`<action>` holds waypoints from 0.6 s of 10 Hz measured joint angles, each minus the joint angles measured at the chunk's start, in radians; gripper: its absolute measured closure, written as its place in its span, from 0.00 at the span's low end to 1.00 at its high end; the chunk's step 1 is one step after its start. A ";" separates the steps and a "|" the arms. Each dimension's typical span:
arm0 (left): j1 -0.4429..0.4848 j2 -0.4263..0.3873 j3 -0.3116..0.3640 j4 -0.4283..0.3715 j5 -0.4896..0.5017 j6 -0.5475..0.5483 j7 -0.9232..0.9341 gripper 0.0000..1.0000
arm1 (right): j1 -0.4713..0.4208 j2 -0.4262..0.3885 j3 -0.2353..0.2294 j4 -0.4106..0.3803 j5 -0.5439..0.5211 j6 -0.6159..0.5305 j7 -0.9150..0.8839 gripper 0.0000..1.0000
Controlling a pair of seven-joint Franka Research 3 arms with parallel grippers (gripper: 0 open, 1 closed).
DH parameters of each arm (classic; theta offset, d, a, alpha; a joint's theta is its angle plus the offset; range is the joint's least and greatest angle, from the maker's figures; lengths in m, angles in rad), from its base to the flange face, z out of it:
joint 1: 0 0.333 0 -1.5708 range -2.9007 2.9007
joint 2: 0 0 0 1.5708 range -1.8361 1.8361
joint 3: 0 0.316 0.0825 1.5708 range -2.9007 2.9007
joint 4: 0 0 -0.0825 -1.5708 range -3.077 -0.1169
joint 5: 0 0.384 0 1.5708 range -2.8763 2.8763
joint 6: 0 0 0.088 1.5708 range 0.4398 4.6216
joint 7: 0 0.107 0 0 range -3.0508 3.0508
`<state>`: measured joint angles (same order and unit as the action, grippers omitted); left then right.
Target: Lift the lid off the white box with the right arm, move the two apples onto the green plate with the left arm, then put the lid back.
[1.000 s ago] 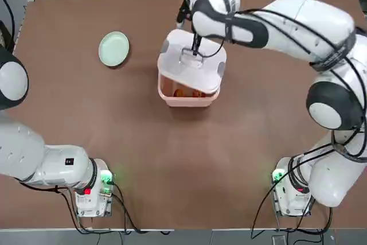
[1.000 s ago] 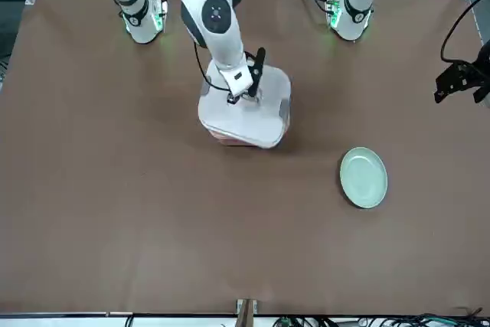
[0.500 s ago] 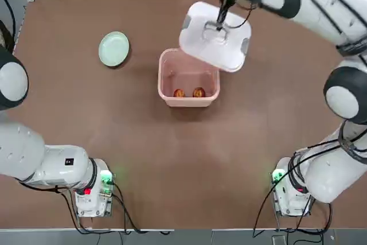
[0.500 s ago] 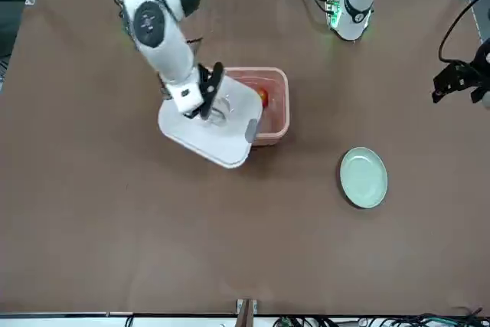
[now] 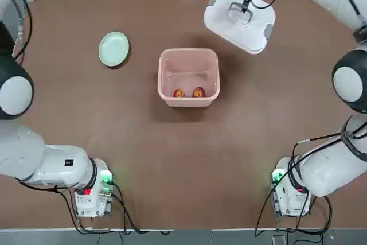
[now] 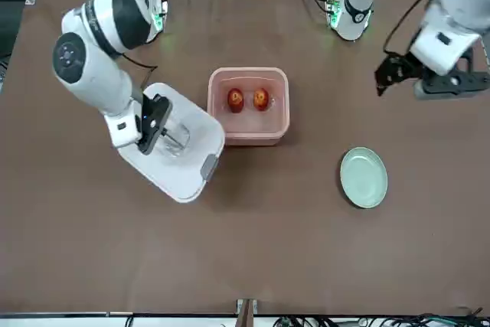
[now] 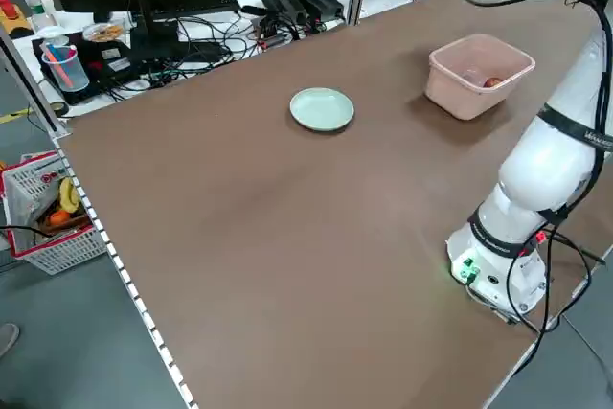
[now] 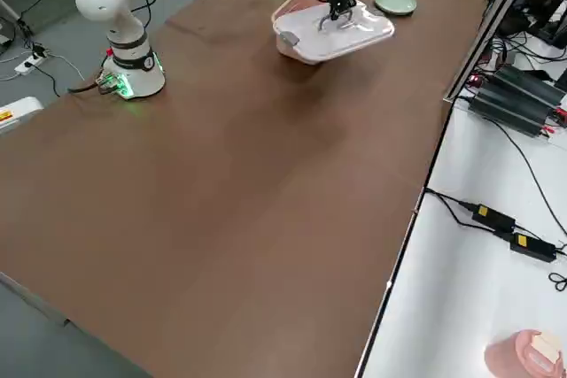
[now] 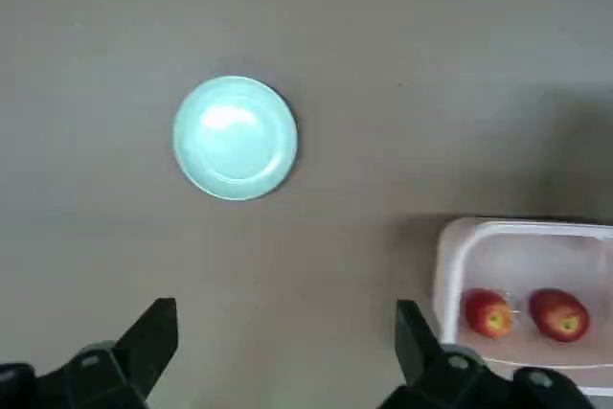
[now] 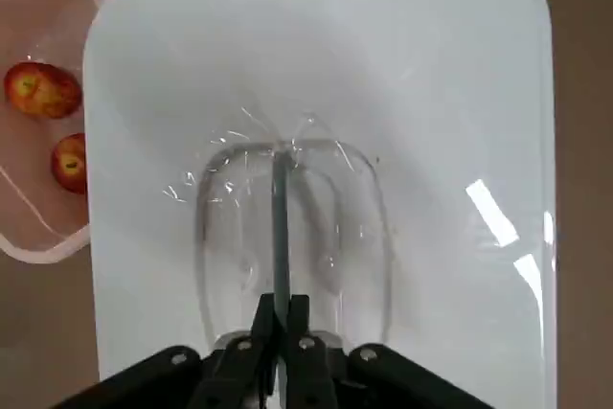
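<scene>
Right gripper [image 10: 281, 318]: clamping bar handle [image 10: 281, 217], holding lid [image 5: 229, 27] beside white box [image 5: 189, 73].
Left gripper [image 9: 287, 318]: hovering leftward, fingers apart; next requiring alignment over apples [image 5: 198, 92].

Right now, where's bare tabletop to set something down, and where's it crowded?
Bare: between plate and tub; also the broad stretch from tub down toward the arm bases. Crowded: the far right, under lid and right gripper.

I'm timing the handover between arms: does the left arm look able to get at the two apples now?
Likely yes: the left claw is open, and the lid hangs beside the box, leaving both apples uncovered.
</scene>
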<state>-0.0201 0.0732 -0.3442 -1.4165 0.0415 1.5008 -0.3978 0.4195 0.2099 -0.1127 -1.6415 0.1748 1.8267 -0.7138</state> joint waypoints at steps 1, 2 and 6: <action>-0.013 0.013 -0.064 -0.001 0.000 0.003 -0.083 0.00 | -0.036 0.000 0.000 0.000 -0.018 0.001 0.000 0.93; -0.051 0.033 -0.112 -0.003 0.000 0.016 -0.175 0.00 | -0.073 0.000 0.000 0.000 -0.027 0.001 0.000 0.93; -0.261 0.120 -0.133 -0.007 0.004 0.089 -0.445 0.00 | -0.176 -0.001 0.000 0.003 -0.034 -0.003 -0.010 0.93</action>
<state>-0.2808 0.1936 -0.4769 -1.4237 0.0452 1.5895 -0.8428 0.2437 0.2087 -0.1124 -1.6389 0.1413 1.8241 -0.7240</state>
